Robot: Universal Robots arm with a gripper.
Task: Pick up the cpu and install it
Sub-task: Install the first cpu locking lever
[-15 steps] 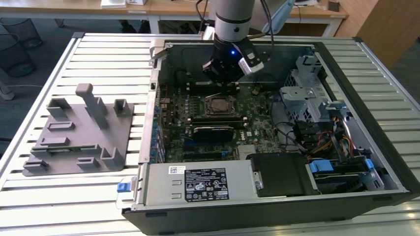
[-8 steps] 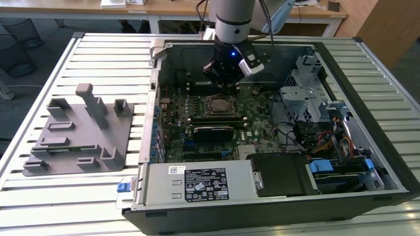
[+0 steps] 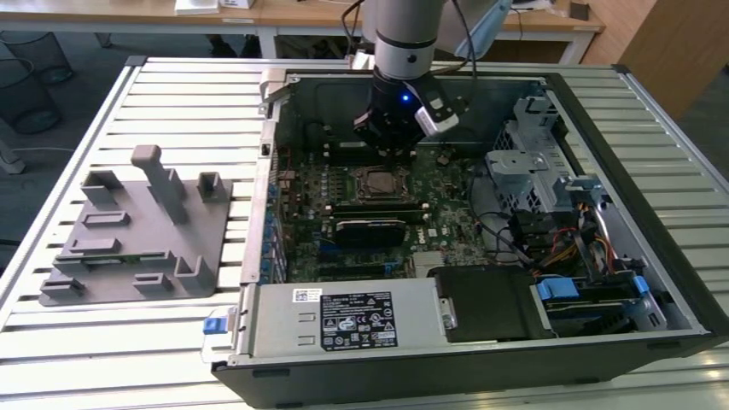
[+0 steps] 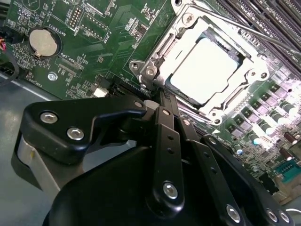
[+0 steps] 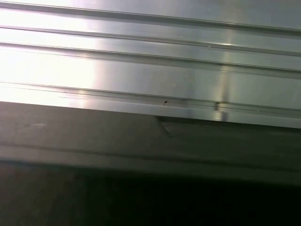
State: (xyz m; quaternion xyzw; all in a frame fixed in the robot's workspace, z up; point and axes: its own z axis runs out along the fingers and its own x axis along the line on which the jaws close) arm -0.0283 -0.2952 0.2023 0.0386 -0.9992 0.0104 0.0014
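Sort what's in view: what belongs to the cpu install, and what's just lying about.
In the job:
cpu, lying inside the socket frame
tool, at the socket's edge

Just lying about:
grey holder tray on the slatted table
coin battery
power supply

Top of case (image 3: 592, 111) open; clear drop onto motherboard (image 3: 445, 222) centre. Socket frame (image 4: 155, 61) rims the cpu (image 4: 207, 68), with the gripper (image 3: 393, 156) hanging close above it. Drive cage (image 3: 535, 179) and cables (image 3: 547, 248) crowd the case edge at the exterior view's right. Power supply (image 3: 341, 320) blocks the near edge.
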